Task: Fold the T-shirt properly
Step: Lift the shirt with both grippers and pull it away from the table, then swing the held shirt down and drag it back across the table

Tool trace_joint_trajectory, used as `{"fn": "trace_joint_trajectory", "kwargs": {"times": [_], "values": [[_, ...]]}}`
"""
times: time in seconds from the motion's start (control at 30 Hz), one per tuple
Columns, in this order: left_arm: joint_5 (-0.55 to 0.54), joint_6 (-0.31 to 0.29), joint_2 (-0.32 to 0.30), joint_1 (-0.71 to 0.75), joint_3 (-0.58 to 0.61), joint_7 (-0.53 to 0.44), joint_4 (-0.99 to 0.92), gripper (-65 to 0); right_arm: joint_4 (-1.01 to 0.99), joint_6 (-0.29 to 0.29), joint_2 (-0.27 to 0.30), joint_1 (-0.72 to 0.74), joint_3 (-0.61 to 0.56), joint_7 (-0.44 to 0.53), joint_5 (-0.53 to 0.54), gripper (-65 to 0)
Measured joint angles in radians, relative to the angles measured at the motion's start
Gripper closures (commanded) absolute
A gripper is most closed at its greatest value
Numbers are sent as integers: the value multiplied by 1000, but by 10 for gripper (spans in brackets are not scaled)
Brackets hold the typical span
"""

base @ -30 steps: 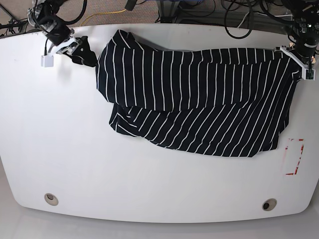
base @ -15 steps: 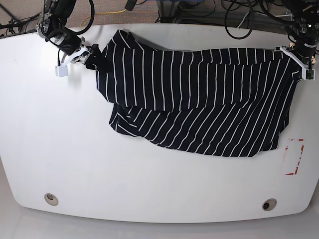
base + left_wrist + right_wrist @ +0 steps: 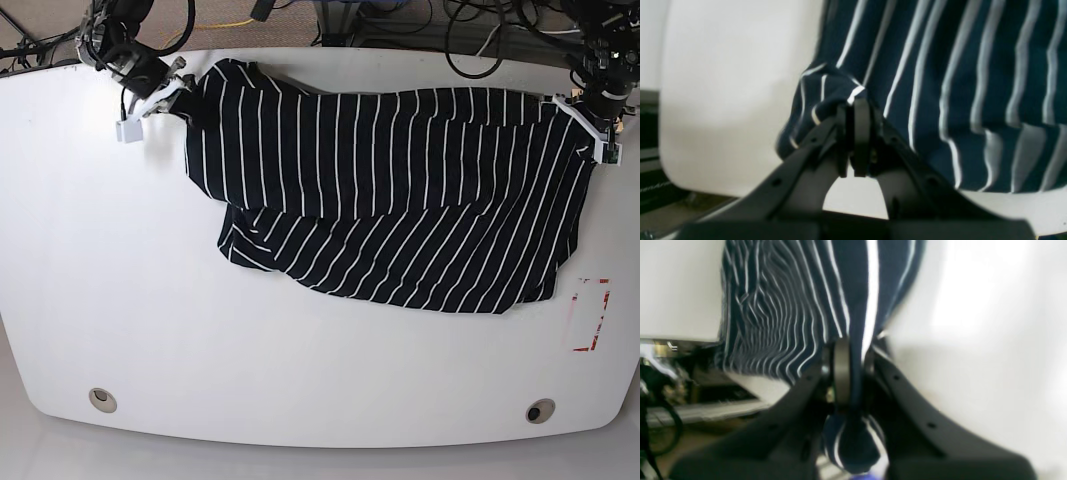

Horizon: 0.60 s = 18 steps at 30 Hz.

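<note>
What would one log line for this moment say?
left gripper: shut on shirt corner | right gripper: shut on shirt's other end | shirt: spread crumpled on table, unfolded

1. The right gripper's (image 3: 853, 370) fingertips were buried in a blurred fold of the T-shirt (image 3: 853, 290).
2. The T-shirt ran past the left wrist picture's top and right edges.
3. In the base view, the left gripper (image 3: 588, 112) was too small to read.
</note>
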Motion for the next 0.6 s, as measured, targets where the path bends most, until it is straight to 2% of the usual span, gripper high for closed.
{"fn": "trace_joint_trajectory", "kwargs": {"times": [0.17,0.33,0.43,0.6], "values": [[9,3,-1,7,29,1,1,0,204,-2,2,-116,1,-10,-11,0],[7,0,1,1,37,0,1,0,278,3,0,-188,0,-9,-4,0],[14,4,-1,-14,87,-4,1,0,278,3,5,-183,0,-10,-18,0],[6,5,1,-45,187,-113,8,0,279,2,37,-87,1,-9,-88,0]]}}
